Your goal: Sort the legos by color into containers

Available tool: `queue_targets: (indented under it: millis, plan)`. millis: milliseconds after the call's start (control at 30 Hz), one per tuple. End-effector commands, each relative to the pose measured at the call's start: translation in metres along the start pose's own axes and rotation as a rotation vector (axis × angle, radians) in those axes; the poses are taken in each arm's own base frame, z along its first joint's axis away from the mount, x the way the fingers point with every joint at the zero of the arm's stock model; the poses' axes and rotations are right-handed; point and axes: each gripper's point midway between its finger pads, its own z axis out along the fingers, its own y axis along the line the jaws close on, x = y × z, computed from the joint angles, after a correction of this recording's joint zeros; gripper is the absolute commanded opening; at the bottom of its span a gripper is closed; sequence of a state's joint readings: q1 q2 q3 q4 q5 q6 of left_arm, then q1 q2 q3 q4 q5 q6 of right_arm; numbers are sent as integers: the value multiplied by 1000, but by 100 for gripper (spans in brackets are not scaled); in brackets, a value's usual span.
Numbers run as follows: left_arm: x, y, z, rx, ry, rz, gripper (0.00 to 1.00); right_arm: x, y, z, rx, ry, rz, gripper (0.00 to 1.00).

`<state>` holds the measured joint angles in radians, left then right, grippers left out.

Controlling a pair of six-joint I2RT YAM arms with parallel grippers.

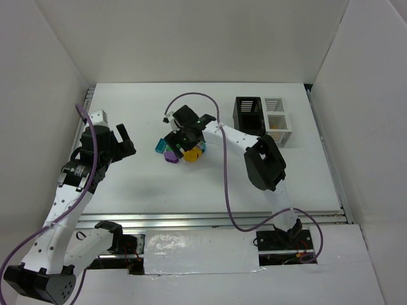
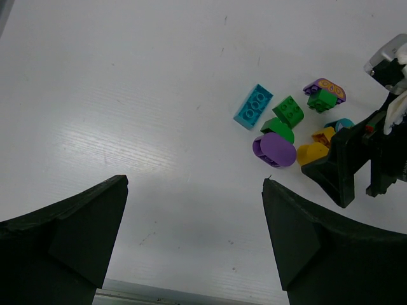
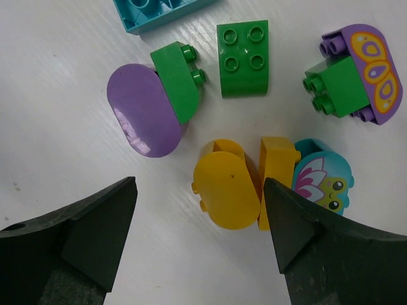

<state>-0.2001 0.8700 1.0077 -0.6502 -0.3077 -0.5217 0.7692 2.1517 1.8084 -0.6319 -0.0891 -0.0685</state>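
My right claw hangs spread wide over the legos and grips nothing. My left claw is likewise spread and empty, well off toward the 9 o'clock side of the table. The pile lies just toward 9 o'clock from the table's middle. The containers stand at 2 o'clock, well apart from it.

In my right wrist view, the yellow dome brick lies between my fingers, tipped on its side with its studs toward 9 o'clock. An orange-yellow block touches it at 3 o'clock, and a teal picture brick sits against that. At 10 o'clock is the purple dome with a green brick leaning on it. A green square brick is at 12, a green-and-purple pair at 2, and a long teal brick at 11, cut by the frame edge.

I judge these to be light, hollow and quite rigid, so a firm pinch should not harm them. They are glossy, though, and a curved face would likely squirt out of my pads. I would take the yellow dome across its flat sides, low and square. The danger is its neighbour: they sit so tight that closing carelessly could take both or flick one away.
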Motion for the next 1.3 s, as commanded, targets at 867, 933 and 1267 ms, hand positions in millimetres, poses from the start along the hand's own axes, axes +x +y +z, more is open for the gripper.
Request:
queue_targets:
  millis: [867, 933, 1267]
  plan:
    - [-8, -7, -1, 42, -34, 21, 100, 60, 5, 27, -2, 189, 7, 63]
    - [-7, -8, -1, 43, -30, 23, 100, 63, 5, 24, 5, 193, 8, 51]
    - [-9, -5, -2, 27, -41, 17, 99, 15, 31, -45, -100, -46, 4, 0]
